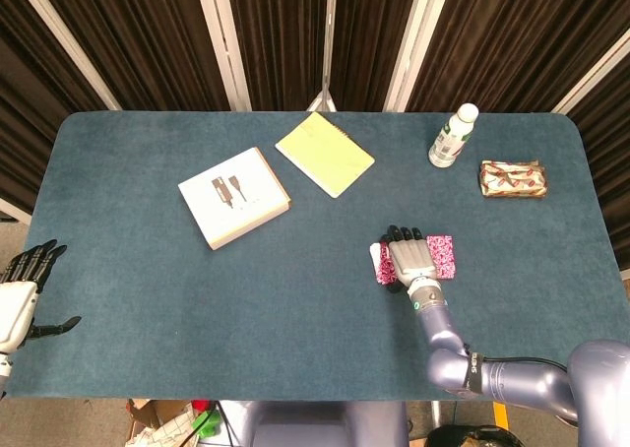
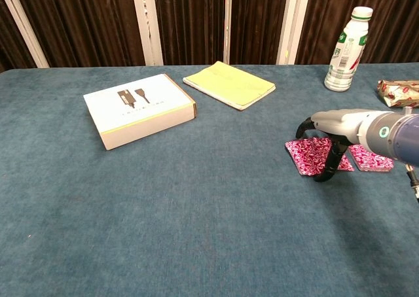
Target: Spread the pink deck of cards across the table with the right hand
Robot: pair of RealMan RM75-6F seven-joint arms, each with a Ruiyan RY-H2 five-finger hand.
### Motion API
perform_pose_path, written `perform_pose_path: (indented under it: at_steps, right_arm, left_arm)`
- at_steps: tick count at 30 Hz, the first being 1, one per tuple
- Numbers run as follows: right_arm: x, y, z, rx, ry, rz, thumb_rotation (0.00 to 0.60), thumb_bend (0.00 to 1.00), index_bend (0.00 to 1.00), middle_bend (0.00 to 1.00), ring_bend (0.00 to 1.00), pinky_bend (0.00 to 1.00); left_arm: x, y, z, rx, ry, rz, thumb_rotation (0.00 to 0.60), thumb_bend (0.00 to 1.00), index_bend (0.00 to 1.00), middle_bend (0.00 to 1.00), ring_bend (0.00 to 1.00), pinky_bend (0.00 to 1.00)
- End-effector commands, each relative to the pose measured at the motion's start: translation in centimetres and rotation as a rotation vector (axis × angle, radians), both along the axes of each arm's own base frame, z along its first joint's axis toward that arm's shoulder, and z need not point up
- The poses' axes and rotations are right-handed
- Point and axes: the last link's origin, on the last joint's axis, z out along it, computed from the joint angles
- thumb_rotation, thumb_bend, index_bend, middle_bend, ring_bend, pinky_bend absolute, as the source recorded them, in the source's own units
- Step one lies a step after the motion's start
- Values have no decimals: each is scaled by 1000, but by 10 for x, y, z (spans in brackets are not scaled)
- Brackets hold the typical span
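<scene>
The pink patterned cards (image 1: 442, 255) lie in a short band right of the table's middle. In the chest view they show as a left part (image 2: 306, 155) and a right part (image 2: 371, 158). My right hand (image 1: 407, 258) lies palm down over the left part of the band, hiding its middle. From the chest camera, the right hand (image 2: 330, 128) arches over the cards and its dark thumb is at their near edge, its fingers at their far edge. It grips nothing. My left hand (image 1: 20, 295) hangs over the table's left edge, fingers spread and empty.
On the blue table (image 1: 148, 299) stand a white box (image 1: 234, 197) left of centre and a yellow notepad (image 1: 324, 154) behind the middle. A white bottle (image 1: 453, 136) and a wrapped packet (image 1: 513, 179) sit at the back right.
</scene>
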Motion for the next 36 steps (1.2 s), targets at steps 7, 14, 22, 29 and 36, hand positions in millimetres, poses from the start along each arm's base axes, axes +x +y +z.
perform_pose_path:
  at_steps: [7, 14, 22, 29, 36]
  right_arm:
    - [2, 1, -1, 1, -8, 5, 600, 184, 207, 50, 0, 0]
    - [-1, 1, -4, 9, -5, -8, 600, 185, 225, 51, 0, 0]
    - [2, 2, -5, -8, -35, 10, 600, 236, 405, 113, 0, 0]
    - [6, 5, -2, -12, -39, 29, 600, 236, 421, 125, 0, 0]
    - [7, 7, 4, -23, -36, 30, 600, 239, 450, 134, 0, 0]
  left_arm:
    - [0, 0, 0, -1, -1, 0, 600, 0, 0, 0, 0, 0]
    - [0, 0, 0, -1, 0, 0, 600, 0, 0, 0, 0, 0]
    - [1, -1, -1, 0, -1, -3, 600, 0, 0, 0, 0, 0]
    - [1, -1, -1, 1, 1, -5, 600, 0, 0, 0, 0, 0]
    - [1, -1, -1, 2, 0, -5, 600, 0, 0, 0, 0, 0]
